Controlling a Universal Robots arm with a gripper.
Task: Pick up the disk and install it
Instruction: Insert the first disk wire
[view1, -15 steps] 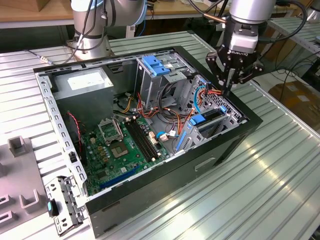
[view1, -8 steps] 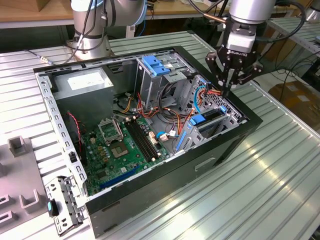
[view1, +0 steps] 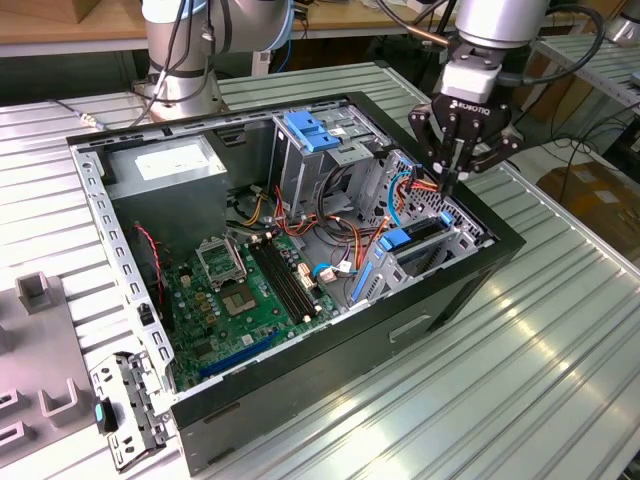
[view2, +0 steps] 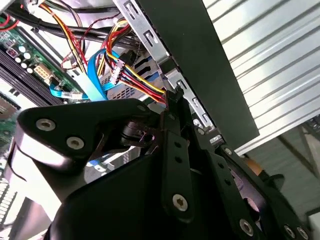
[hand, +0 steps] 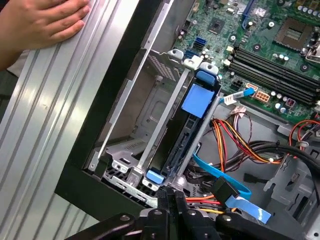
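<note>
Disk (hand: 172, 145) sits on edge in the drive bay at the corner of the open computer case (view1: 460, 290), blue carrier rails along its sides and a blue pull tab (hand: 196, 102) at the end toward the motherboard (view1: 255, 290); in the exterior view the same blue-railed unit (view1: 415, 240) shows slotted into the bay on the exterior view's right. Gripper (view1: 458, 170) hangs directly over that bay's far end, fingers drawn together to a narrow point, tips down among the red, yellow and orange power wires (view2: 142, 82); they pinch some of these wires. Light blue flat data cable (hand: 225, 180) loops just beside the bay. In the first wrist view a person's hand (hand: 42, 22) rests flat on the ribbed metal table (view1: 500, 400) outside the case wall. Blue latch (view1: 318, 130) tops the tall drive cage; grey power supply (view1: 165, 165) sits at the far corner
</note>
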